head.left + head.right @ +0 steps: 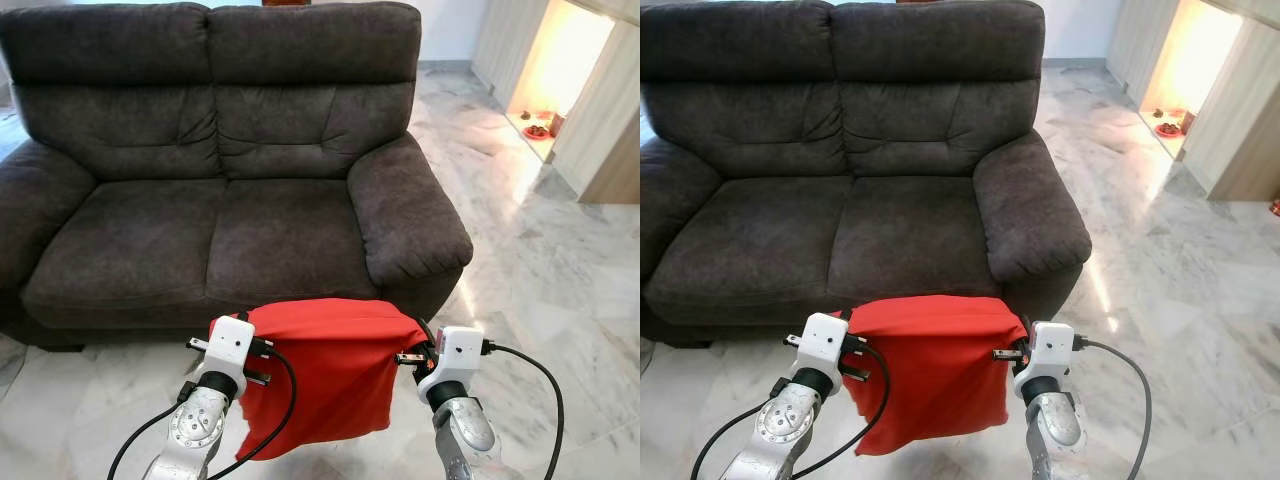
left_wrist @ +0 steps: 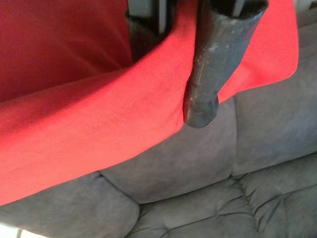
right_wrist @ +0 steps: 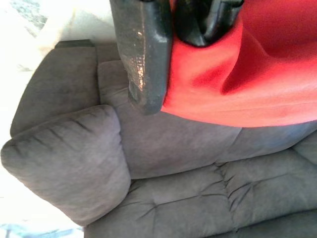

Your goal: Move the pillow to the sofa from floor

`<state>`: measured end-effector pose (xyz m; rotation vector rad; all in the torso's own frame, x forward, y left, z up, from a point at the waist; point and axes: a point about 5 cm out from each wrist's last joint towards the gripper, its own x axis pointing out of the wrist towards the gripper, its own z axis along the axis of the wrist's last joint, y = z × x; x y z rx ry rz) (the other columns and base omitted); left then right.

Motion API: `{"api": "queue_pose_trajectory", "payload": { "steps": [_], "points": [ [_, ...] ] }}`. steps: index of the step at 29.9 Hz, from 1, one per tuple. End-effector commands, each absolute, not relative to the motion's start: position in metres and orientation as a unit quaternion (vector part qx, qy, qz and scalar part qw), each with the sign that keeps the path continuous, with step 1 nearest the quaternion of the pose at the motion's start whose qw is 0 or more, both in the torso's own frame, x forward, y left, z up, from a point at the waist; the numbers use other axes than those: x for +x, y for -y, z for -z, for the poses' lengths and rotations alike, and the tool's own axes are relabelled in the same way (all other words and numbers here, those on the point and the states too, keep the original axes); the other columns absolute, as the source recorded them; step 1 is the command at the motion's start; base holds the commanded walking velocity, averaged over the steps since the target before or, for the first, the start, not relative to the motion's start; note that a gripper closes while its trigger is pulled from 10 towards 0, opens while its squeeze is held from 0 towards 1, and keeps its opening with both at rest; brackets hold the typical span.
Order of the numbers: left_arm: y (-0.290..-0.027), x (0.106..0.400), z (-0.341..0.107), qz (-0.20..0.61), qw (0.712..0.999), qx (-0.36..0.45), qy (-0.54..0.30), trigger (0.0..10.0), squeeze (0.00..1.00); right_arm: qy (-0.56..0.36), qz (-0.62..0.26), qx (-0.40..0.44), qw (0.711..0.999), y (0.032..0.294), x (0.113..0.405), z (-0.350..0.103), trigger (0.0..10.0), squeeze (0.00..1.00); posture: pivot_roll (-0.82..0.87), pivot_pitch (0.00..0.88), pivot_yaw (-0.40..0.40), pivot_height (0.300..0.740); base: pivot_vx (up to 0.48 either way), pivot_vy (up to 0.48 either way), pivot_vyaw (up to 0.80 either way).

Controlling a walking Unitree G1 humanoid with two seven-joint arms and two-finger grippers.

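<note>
The dark grey-brown two-seat fabric sofa [image 1: 215,160] fills the scene from nine o'clock through twelve to two o'clock, its seat cushions bare. White marble-pattern floor tiles [image 1: 560,270] run off toward three o'clock.

At six o'clock, in front of the sofa's front edge, hangs the red cloth-covered pillow [image 1: 325,370]. It is off the floor, stretched between the two arms, its lower part drooping. By my reading the lift is done and the carry nearly so. Raising it over the seat edge and letting go are left.

The left gripper [image 2: 171,64] has its jaws nearly closed, pinching the pillow's edge between its two black fingers. The right gripper [image 3: 171,54] clamps the opposite edge the same way.

The head views give the whole layout, pillow against sofa, but each pinch is hidden behind a white wrist housing. The wrist views show fabric caught between fingers, with the sofa's seams directly beyond. The right wrist view also takes in the sofa's rounded armrest [image 3: 69,158].
</note>
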<state>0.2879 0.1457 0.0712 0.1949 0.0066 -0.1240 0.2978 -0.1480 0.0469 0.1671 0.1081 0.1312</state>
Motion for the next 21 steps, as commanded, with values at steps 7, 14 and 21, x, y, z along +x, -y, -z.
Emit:
{"api": "queue_pose_trajectory", "payload": {
  "steps": [7,14,21],
  "points": [
    [-0.16,0.2939,-0.0959,0.031,0.994,0.085,0.058,10.0,0.0,-0.024,-0.053,0.087,0.995,0.1538,0.3034,-0.0586,10.0,0.0,0.08,0.086,0.015,0.74,0.154,0.0,0.0],
    [-0.1608,0.2938,-0.0968,0.031,0.994,0.086,0.06,10.0,0.0,-0.025,-0.053,0.087,0.995,0.1534,0.3037,-0.0585,10.0,0.0,0.08,0.085,0.017,0.74,0.325,0.0,0.0],
    [-0.1604,0.2934,-0.0964,0.033,0.994,0.084,0.059,10.0,0.0,-0.027,-0.05,0.086,0.995,0.1542,0.3038,-0.0581,10.0,0.0,0.08,0.083,0.018,0.74,0.347,0.0,0.0]
  ]
}}
